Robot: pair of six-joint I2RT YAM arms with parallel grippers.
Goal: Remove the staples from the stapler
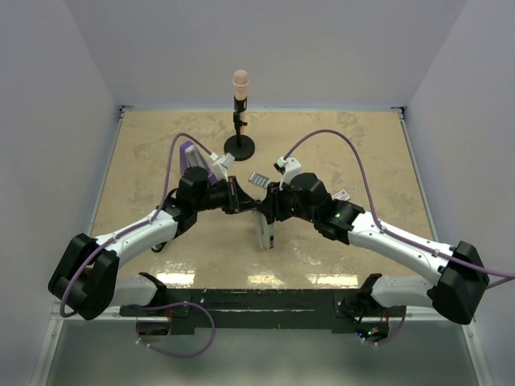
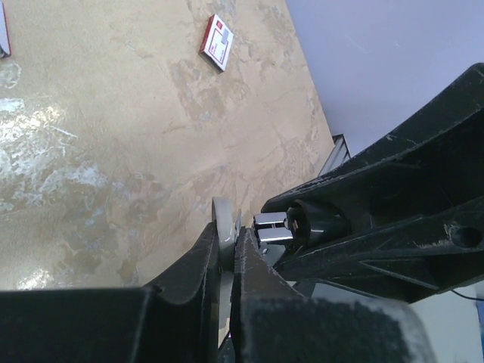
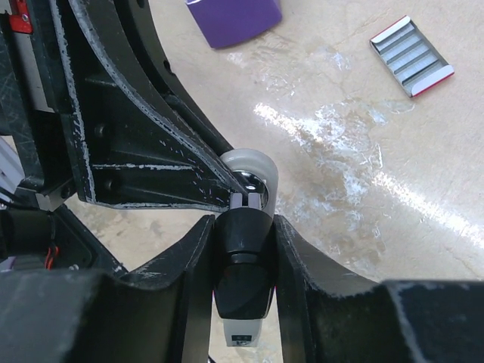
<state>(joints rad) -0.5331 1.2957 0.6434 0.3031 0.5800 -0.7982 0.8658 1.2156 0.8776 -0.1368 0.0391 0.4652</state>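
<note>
White-shelled arms (image 1: 141, 235) with black joints, looping purple cables (image 1: 170, 159), scuffed matte-black claw fingers (image 3: 314, 291), chalky-edged.

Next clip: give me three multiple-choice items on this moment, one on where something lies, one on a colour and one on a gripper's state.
1. Where is the flat silver-grey ridged staple strip?
A. tucked under the stapler
B. lying on the beige marbled table, held by nothing
C. standing on end against the wall

2. What colour is the boxy object at the top edge of the right wrist view?
A. green
B. yellow
C. purple

3. What is the right gripper doing?
A. shut on the slim black and grey stapler
B. wide open over bare table
C. shut on the staple strip

Answers:
1 B: the strip rests flat on the table, away from the fingers.
2 C: its visible faces are purple.
3 A: both fingers press against the stapler's black body.
</note>
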